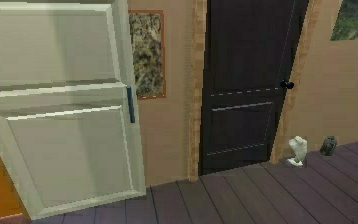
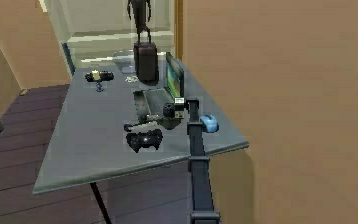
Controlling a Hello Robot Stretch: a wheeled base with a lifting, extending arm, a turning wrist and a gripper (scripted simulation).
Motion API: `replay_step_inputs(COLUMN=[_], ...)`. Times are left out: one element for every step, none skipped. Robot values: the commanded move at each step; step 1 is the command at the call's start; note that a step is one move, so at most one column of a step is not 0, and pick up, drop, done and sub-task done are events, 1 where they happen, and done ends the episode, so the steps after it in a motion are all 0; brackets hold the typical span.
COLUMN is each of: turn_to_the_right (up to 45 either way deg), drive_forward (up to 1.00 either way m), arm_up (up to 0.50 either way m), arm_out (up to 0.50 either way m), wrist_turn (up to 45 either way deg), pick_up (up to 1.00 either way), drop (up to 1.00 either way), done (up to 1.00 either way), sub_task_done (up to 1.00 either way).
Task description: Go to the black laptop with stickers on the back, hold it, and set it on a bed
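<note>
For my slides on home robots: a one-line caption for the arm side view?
The arm extends over a grey table, its pincer near a laptop and a small blue object.

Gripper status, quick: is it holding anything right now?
Gripper: cannot tell whether it holds anything; small dark things lie by its fingers on the grey table.

arm [image 2: 199, 165]: dark square bar, comes up from bottom edge of arm side view, just right of middle. Leans a bit to left as it goes up. Reaches out over bench [image 2: 87, 150]. Two small white squares [image 2: 175, 108] with black marks at far end. gripper [image 2: 137, 128] sits left of squares, dark body, low, close to bench top. Thin jaws point to view's left. Can't tell if gripper holds anything.
</note>
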Motion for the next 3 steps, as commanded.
replay_step_inputs(turn_to_the_right=[0.0,0.0,0.0], drive_forward=[0.00,0.00,0.00], arm_up=[0.00,0.10,0.14], arm_out=[0.00,0.00,0.00], wrist_turn=[0.0,0.0,0.0], pick_up=[1.00,0.00,0.00], drop=[0.00,0.00,0.00], done=[0.00,0.00,0.00], sub_task_done=[0.00,0.00,0.00])
